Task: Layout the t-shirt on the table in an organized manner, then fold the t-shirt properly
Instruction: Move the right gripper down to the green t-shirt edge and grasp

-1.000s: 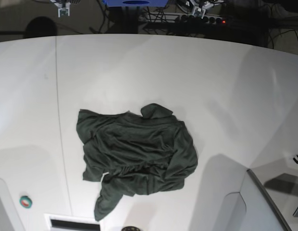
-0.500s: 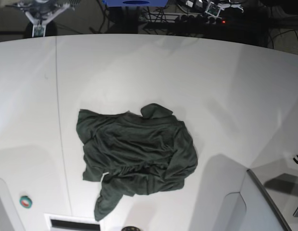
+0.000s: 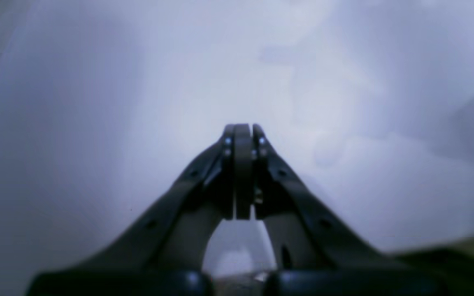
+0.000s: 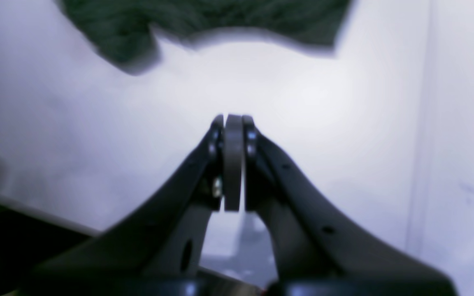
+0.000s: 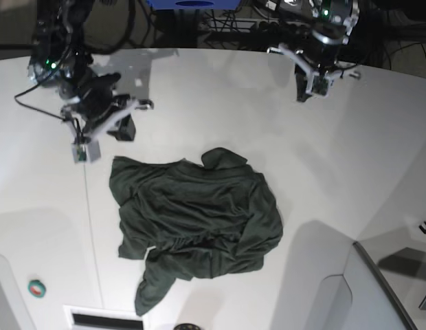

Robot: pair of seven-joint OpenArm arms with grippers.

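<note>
The dark green t-shirt (image 5: 199,227) lies crumpled in a heap on the white table (image 5: 220,103), one sleeve trailing toward the front edge. My right gripper (image 5: 81,151) hangs over the table just beyond the shirt's upper left corner, apart from it. In the right wrist view this gripper (image 4: 233,119) is shut and empty, with the t-shirt (image 4: 204,20) blurred ahead of it. My left gripper (image 5: 306,93) is above the far right of the table, well away from the cloth. The left wrist view shows that gripper (image 3: 243,127) shut over bare table (image 3: 97,102).
A thin dark seam (image 5: 89,220) runs down the table's left side. A small green round thing (image 5: 37,288) and a vent slot (image 5: 106,320) sit near the front left. A grey panel (image 5: 385,289) fills the front right corner. Cables and a power strip (image 5: 295,27) lie behind the table.
Both arms have swung down from the top edge into view over the far part of the table. The t-shirt has not moved.
</note>
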